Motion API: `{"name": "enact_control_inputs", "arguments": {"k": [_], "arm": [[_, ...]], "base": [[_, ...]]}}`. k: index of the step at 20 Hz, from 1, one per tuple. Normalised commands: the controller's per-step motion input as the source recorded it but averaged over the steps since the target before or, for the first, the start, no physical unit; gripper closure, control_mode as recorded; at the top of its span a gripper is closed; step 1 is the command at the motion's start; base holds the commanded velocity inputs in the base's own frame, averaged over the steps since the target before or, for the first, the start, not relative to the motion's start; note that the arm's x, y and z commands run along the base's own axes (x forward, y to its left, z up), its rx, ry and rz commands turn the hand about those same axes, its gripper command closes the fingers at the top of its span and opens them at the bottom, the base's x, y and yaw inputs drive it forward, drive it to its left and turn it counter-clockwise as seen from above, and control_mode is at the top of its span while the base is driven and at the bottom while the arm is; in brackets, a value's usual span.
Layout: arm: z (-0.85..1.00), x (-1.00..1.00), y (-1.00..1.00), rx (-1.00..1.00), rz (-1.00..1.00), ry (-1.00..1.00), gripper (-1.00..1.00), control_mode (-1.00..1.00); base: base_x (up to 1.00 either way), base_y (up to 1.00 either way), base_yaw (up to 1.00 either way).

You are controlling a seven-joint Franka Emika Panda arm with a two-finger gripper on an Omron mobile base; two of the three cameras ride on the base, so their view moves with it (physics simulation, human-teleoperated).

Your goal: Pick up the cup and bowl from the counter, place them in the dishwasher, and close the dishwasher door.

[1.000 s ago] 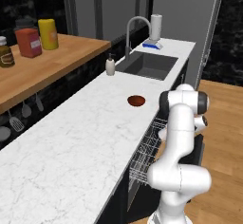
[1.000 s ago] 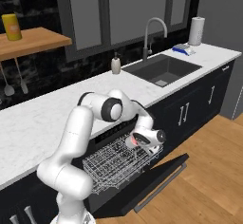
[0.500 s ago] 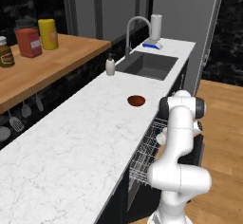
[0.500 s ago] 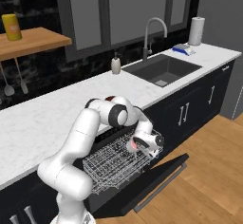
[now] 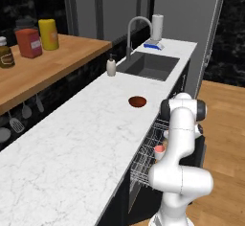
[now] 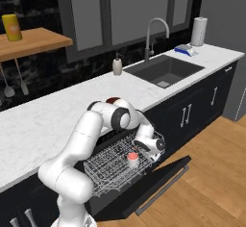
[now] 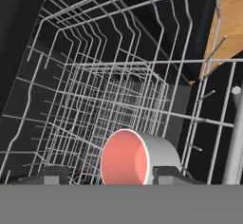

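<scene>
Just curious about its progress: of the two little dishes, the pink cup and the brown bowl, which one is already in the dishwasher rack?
The pink cup, in the wire rack; the brown bowl sits on the counter.

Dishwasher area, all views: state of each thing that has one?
dishwasher door: open, folded down.
wire rack: pulled out.
cup: in the rack, just beyond the open fingertips.
gripper: low over the rack at the cup; open.
bowl: upright on the counter, not yet loaded.
</scene>
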Motion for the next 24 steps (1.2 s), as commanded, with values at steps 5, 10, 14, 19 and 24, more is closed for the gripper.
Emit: {"name": "enact_control_inputs", "arguments": {"k": [5, 10, 14, 19, 24], "arm": [[0.66, -0.21, -0.01, 0.03, 0.00, -0.04, -1.00, -1.00], [1.00, -0.27, -0.14, 0.13, 0.00, -0.03, -1.00, -1.00], [1.00, -0.09, -0.19, 0.19, 0.00, 0.01, -1.00, -1.00], [1.00, -0.06, -0.11, 0.18, 0.04, 0.07, -1.00, -1.00], [1.00, -0.08, 0.18, 0.05, 0.02, 0.01, -1.00, -1.00]], "base": [[0.00, 0.00, 0.00], [0.00, 0.00, 0.00], [0.00, 0.00, 0.00], [0.00, 0.00, 0.00], [0.00, 0.00, 0.00]]}}
